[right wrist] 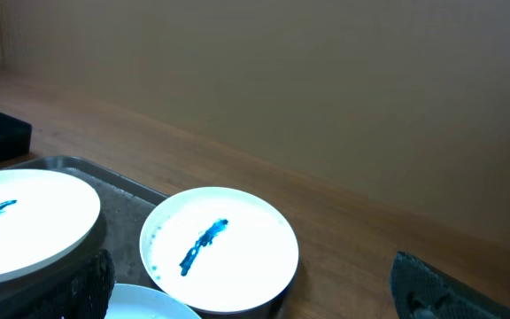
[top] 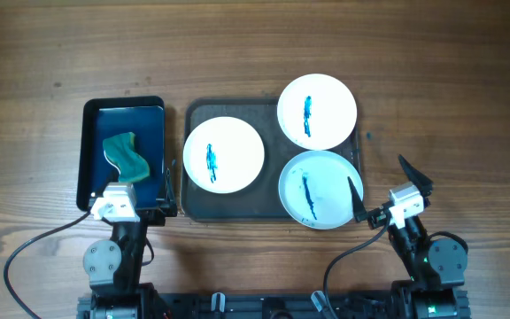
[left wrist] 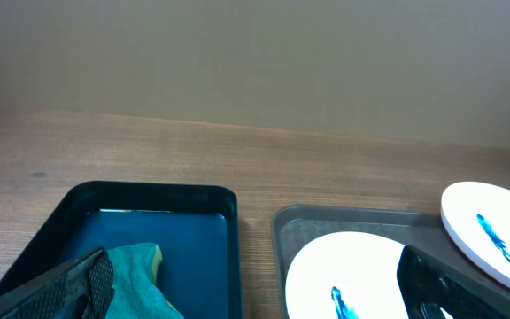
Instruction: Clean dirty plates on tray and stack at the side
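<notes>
The tray (top: 246, 206) sits mid-frame holding three streaked plates (top: 223, 154). The upper-right plate (top: 317, 111) overhangs the rim, so wiping pressure might tip it. The sponge (top: 127, 155) lies at left. The left gripper (top: 127, 188) and right gripper (top: 384, 184) gape wide, empty.

You're looking at a brown wood-grain surface (top: 255, 40) that fills the whole overhead view, its grain running left to right. Beyond its far edge, both wrist views show you a plain beige wall (left wrist: 255, 53) under soft, even light.
</notes>
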You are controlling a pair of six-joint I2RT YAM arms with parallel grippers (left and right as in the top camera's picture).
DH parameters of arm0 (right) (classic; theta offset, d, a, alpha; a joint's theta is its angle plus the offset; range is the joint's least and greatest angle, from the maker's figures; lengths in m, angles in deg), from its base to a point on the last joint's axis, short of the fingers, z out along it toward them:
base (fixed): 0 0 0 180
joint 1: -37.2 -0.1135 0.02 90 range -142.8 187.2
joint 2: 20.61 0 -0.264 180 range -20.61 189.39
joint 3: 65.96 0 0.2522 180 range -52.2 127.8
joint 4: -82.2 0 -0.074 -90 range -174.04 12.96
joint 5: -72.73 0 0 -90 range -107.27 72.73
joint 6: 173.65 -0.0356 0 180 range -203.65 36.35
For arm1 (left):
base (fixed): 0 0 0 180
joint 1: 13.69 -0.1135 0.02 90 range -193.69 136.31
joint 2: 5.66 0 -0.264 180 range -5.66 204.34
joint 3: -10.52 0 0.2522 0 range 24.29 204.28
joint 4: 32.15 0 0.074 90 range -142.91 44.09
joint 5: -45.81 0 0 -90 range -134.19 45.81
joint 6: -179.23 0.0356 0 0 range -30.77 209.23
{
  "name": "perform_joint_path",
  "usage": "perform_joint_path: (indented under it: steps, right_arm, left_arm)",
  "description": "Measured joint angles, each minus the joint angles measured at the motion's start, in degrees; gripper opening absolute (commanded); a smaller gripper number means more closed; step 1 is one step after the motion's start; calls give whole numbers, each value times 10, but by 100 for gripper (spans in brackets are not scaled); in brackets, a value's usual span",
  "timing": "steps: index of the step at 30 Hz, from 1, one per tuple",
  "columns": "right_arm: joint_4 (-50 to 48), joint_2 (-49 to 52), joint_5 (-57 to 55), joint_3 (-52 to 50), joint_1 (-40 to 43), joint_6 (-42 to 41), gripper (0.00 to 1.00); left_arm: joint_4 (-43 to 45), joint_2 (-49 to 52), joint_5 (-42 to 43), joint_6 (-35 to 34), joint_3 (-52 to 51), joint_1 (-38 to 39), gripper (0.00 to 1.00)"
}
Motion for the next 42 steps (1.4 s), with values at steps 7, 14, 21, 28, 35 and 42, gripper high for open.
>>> perform_joint_path:
  steps: [7, 14, 21, 28, 35, 42]
  right_arm:
    - [0, 0, 0, 0, 0, 0, 100]
    - [-2, 0, 0, 0, 0, -8, 100]
    - [-15, 0, 2, 0, 0, -63, 100]
    - [-13, 29, 23, 39, 0, -80, 100]
    - [67, 221, 69, 214, 0, -85, 100]
    - [323, 509, 114, 535, 0, -77, 100]
  left_arm:
    - [0, 0, 0, 0, 0, 0, 100]
    - [0, 0, 0, 0, 0, 0, 100]
    - [6, 0, 0, 0, 0, 0, 100]
    - [23, 5, 0, 0, 15, 0, 100]
    - [-76, 125, -2, 0, 168, 0, 100]
    - [-249, 400, 9, -17, 459, 0, 100]
